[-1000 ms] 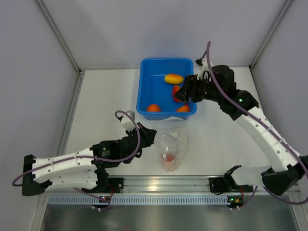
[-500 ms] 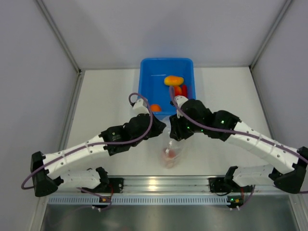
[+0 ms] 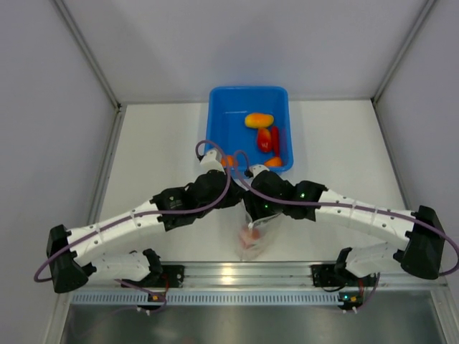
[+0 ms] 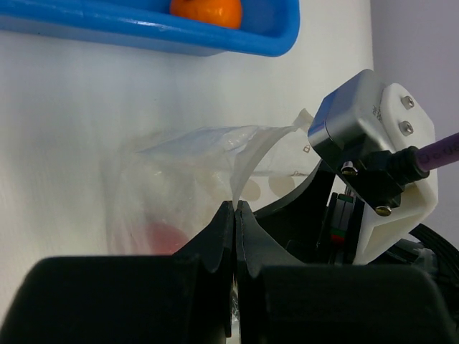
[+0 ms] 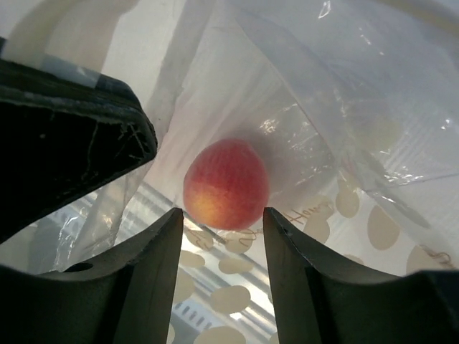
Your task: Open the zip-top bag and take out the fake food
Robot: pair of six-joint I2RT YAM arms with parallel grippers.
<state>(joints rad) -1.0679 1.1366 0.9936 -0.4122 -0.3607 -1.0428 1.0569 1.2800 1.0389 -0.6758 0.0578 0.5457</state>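
- Though light and limp, slides and crumples easily: zip-top bag point(image 3: 257, 242), middle of the bench's near edge, best pinched at a mouth lip.
- Clamped tight on one lip of its film: left gripper point(image 4: 235, 213).
- Spread wide, flanking the pink-red fake food point(image 5: 226, 183): right gripper point(image 5: 221, 226).
- Light, hard, glossy; likely to squirt from a pinch, so take across the middle.
- Cannot tell whether those jaws sit inside the mouth or against outer film; zip seam hidden beneath both wrists from above.
- Already in the blue tub point(image 3: 212, 129) towards the far edge: toy pieces point(image 3: 258, 120).
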